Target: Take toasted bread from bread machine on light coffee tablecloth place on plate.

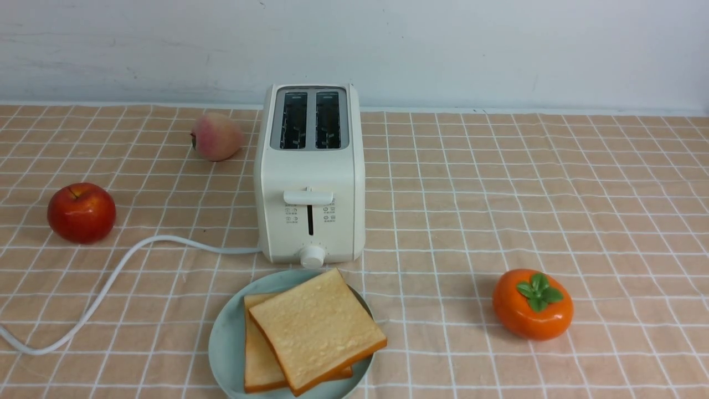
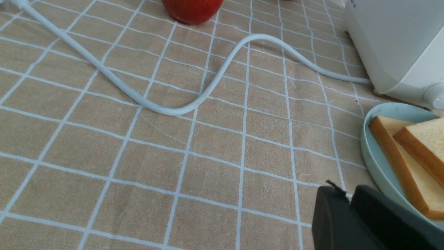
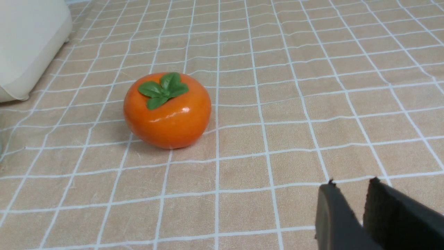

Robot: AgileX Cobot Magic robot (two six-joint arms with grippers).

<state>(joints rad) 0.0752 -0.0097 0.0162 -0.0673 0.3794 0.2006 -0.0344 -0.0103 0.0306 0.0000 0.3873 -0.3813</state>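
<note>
Since both toast slices [image 1: 316, 330] already sit on plate [image 1: 224, 338] and slots look empty, looks done; both grippers [image 2: 348, 199] [image 3: 350, 194] nearly closed, holding nothing, just park.

A staged kitchen-style tabletop: the bread machine [image 1: 309, 174] stands on the light coffee tablecloth [image 1: 554, 194], glossy fake fruit around it, a bare white wall [image 1: 443, 50] behind.

Matt cloth tablecloth [image 1: 498, 194]; glossy persimmon [image 3: 167, 110]; smooth plastic bread machine [image 1: 309, 183]
</note>
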